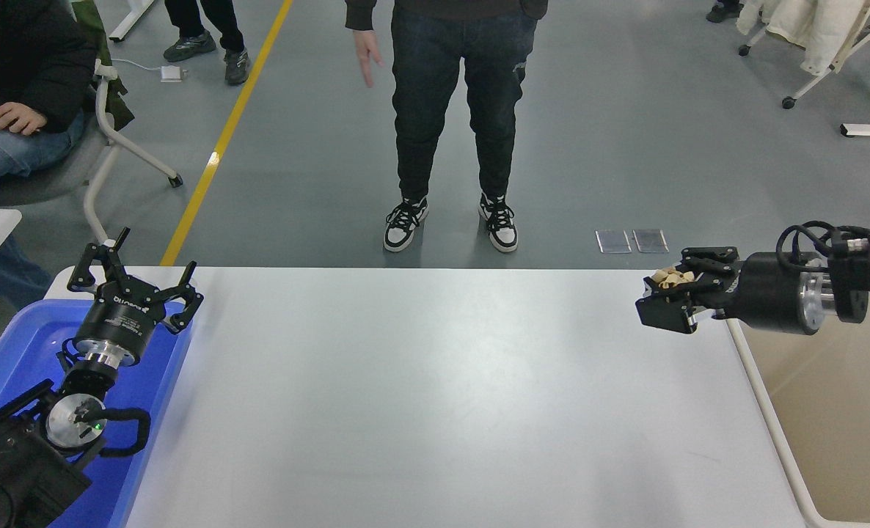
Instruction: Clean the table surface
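Overhanging table surface (420,396), right gripper (671,299), seemingly clutching scrap (671,277)

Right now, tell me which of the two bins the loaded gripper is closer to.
The beige bin at the table's right end; the right gripper, shut on a tan scrap, hovers by its near rim. The blue bin is opposite.

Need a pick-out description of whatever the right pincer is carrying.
Start at the white table and go to its far right corner, beside the beige bin. The right pincer hovers there, shut on a small crumpled tan scrap. It is the only pale, wrinkled thing against the black fingers.
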